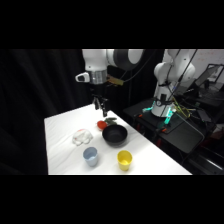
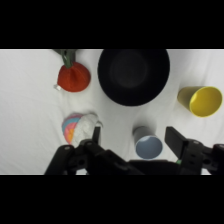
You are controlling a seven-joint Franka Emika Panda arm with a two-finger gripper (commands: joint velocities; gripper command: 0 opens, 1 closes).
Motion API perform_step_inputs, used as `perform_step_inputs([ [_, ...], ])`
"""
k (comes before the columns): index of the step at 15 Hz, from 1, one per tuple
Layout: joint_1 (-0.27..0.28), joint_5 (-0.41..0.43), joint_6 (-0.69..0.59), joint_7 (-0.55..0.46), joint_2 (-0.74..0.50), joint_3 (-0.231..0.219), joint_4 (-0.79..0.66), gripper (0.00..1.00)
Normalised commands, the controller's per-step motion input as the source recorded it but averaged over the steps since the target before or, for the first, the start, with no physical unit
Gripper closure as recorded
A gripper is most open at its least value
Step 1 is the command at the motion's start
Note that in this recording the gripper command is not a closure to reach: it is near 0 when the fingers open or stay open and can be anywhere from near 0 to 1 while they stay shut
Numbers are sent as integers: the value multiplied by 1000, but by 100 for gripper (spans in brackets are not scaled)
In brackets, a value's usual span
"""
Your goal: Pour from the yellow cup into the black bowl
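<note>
The yellow cup stands upright near the table's front edge, to the right of a pale blue cup. The black bowl sits just behind it, mid-table. My gripper hangs high above the back of the table, behind the bowl, open and holding nothing. In the wrist view the black bowl lies at top centre and the yellow cup at the right, well outside the gripper. Both fingers rise spread apart from the bottom edge.
The pale blue cup stands left of the yellow one. A white soft toy with a colourful striped part lies on the table. A red strawberry-like object lies behind the bowl. Equipment sits right of the table.
</note>
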Motion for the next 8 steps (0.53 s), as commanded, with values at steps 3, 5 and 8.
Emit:
perform_step_inputs([
  [3, 31, -50, 55, 98, -23, 52, -32, 0],
  [5, 130, -79, 36, 212, -47, 129, -3, 0],
  [8, 190, -18, 39, 315, -63, 174, 46, 0],
])
